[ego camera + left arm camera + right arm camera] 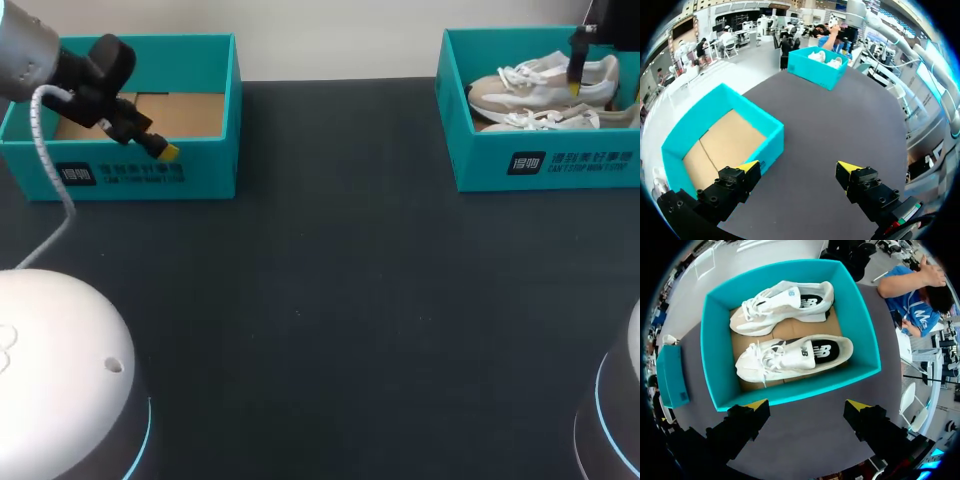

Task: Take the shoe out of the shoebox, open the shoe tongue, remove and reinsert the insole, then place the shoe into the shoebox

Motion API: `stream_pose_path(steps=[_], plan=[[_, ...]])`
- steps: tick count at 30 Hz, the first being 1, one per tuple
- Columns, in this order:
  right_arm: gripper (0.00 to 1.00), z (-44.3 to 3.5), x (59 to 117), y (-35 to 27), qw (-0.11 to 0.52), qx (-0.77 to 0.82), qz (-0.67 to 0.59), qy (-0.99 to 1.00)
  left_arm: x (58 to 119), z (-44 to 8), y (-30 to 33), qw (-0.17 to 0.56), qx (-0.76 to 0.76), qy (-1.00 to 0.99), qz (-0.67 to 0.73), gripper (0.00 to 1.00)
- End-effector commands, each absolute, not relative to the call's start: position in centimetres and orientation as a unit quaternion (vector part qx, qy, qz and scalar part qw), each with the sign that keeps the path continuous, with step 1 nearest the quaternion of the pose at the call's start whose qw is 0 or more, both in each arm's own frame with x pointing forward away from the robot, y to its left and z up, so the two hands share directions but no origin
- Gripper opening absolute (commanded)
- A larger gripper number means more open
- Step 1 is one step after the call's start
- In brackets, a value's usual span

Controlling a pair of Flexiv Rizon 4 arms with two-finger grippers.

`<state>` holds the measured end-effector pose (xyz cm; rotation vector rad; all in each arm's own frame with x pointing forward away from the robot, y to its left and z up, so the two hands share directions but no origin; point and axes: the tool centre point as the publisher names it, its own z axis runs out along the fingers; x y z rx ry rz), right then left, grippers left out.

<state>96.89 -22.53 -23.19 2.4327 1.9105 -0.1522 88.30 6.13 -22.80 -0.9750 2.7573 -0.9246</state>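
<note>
Dark table (pixel 320 300) | L hand (pixel 797 166) wide open, empty | R hand (pixel 807 404) wide open, empty, over shoebox (pixel 790 393)

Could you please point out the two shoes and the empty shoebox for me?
rear shoe (pixel 530 88): head view, on the side of its upper.
front shoe (pixel 550 119): head view, on its upper behind the laces.
empty shoebox (pixel 205 165): head view, on its front wall.
</note>
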Motion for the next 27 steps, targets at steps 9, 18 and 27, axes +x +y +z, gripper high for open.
stream_pose_path(steps=[9,18,27], plan=[[1.0,-21.8,94.3,-23.7,0.02,0.8,-0.037,0.598,87.5,-21.5,6.6,0.014,-0.553,0.812,-0.187,1.0],[1.0,-20.6,93.5,-24.4,0.029,0.798,-0.048,0.6,88.0,-20.9,7.4,-0.012,-0.604,0.786,-0.127,1.0],[1.0,-19.6,92.8,-25.5,0.047,0.787,-0.032,0.615,89.5,-20.2,8.8,-0.017,-0.636,0.76,-0.13,1.0]])
